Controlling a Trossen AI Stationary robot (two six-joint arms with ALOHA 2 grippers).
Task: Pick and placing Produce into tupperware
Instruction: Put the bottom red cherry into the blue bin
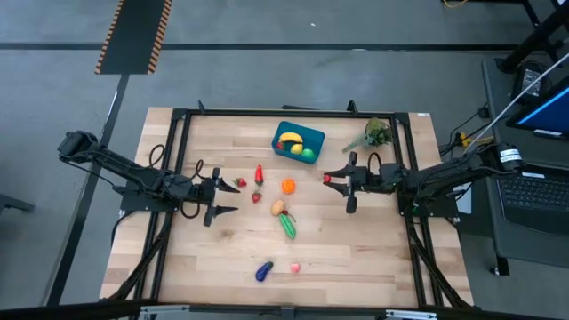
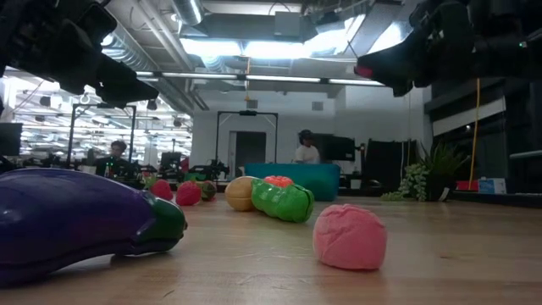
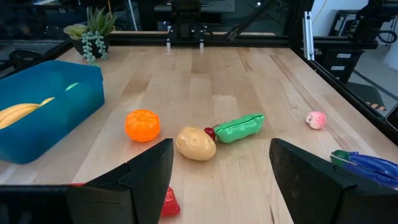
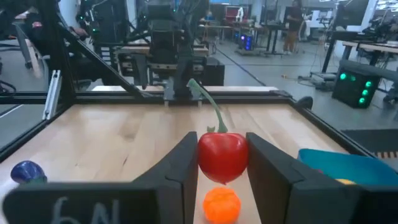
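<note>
The teal-blue tupperware (image 1: 298, 142) stands at the table's far middle with a yellow banana and a green piece inside. Loose produce lies on the wood: an orange (image 1: 288, 186), a red pepper (image 1: 259, 173), a potato (image 1: 278, 207), a green pod (image 1: 288, 225), a purple eggplant (image 1: 264, 271) and a pink piece (image 1: 294, 267). My right gripper (image 1: 331, 179) hovers right of the orange, nearer than the tub, shut on a red fruit (image 4: 222, 155) with a green stem. My left gripper (image 1: 224, 197) waits open at the left, beside a small red piece (image 1: 240, 183). My right gripper pinches the red fruit by its two round sides (image 4: 203, 158) between its two fingers. The fingers lie level and come from the table's right side. The fruit is lifted clear of the table, its green stem (image 4: 208, 106) pointing up, with the orange (image 4: 222, 205) below it.
A leafy green plant sprig (image 1: 375, 134) lies at the far right, close to the tub. A black frame (image 1: 293, 113) runs around the table's edges. Bare wood lies at the near left and near right. People sit in the room beyond the table (image 2: 305, 148).
</note>
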